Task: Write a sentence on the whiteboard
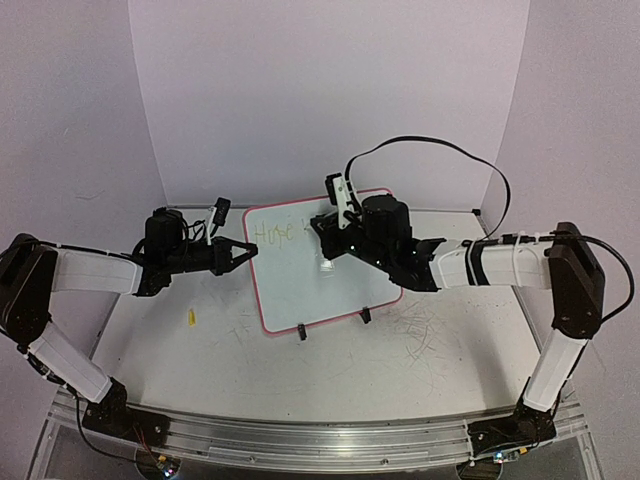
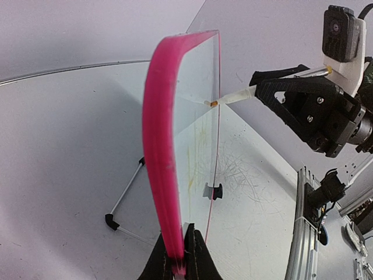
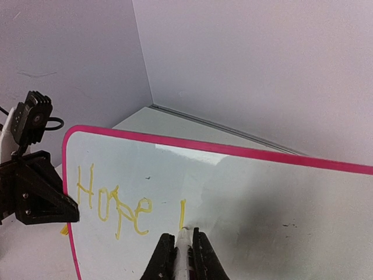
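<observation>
The large white rectangular whiteboard with a thin pink-red frame (image 1: 295,285) stands propped up in the middle of the pale desk (image 1: 200,370). On it, the yellow-green handwritten sentence (image 3: 113,205) is just "Hope" and one upright stroke, so I'd say most of it is yet to write. The right pincer (image 3: 182,239) is clenched on a white, yellow-tipped marker (image 3: 182,254), its tip on the board. The left pincer (image 2: 176,240) is clamped on the frame's edge.

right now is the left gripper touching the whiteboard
Touching. The left wrist view shows the left gripper closed on the pink edge of the whiteboard, with no gap on either side.
</observation>
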`<state>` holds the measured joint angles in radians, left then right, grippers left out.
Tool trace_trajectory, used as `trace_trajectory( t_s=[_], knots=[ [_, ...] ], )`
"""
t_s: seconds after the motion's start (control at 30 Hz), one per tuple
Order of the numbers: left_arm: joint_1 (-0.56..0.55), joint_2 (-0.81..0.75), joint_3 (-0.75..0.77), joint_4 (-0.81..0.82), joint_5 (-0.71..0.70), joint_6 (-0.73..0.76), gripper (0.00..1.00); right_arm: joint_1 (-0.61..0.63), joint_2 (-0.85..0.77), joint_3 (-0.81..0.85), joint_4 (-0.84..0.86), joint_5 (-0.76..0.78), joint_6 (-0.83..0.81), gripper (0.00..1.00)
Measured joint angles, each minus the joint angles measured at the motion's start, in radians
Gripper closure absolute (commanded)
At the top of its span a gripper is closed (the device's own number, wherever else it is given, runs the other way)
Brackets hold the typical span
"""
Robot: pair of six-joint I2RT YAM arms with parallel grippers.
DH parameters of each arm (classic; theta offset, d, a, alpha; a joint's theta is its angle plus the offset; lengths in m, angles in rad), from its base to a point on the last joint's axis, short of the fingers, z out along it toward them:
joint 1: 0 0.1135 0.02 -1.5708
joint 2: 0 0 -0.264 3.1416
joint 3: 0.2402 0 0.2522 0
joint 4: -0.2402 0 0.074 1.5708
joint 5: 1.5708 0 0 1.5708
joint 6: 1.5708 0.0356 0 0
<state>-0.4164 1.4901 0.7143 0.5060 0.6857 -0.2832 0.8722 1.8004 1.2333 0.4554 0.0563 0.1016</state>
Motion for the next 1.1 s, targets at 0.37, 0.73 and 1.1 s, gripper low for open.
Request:
trace_trajectory(
  t_s=[0.37,0.73,1.1],
  knots=[
    [0.000,-0.001,0.000,0.000,-0.001,0.000,1.00,-0.010,0.000,0.010,0.003,0.010,0.000,1.00],
    [0.000,-0.001,0.000,0.000,-0.001,0.000,1.00,-0.011,-0.009,-0.026,0.023,0.011,0.020,1.00],
    [-0.002,0.000,0.000,-0.001,-0.001,0.000,1.00,-0.011,-0.023,-0.067,0.030,0.006,0.052,1.00]
  ],
)
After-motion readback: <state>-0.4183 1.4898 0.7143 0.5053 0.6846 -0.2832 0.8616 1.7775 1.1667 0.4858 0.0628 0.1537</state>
